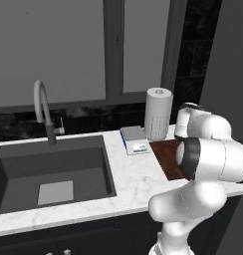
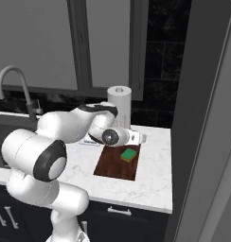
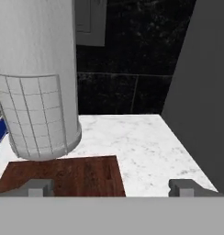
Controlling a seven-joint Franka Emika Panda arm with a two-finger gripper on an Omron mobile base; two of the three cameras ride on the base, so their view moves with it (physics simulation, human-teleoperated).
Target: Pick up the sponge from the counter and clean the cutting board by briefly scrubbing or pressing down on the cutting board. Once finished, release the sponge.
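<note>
Dark sunken sink at the bench's 9 o'clock side, curved grey faucet rising behind it. Toward 3 o'clock, white-and-blue scale just beside the cutting board's far left corner, paper towel roll upright behind both. Sponge green side up on the cutting board, toward the board's 1 o'clock corner, free of any grip. Claw above the board's far end, aimed level toward the back wall, fingertips spread wide and holding nothing; paper towel roll looming at 10 o'clock in the hand view, bare marble at 3 o'clock. Dark tall panel closing off the bench at far right.
</note>
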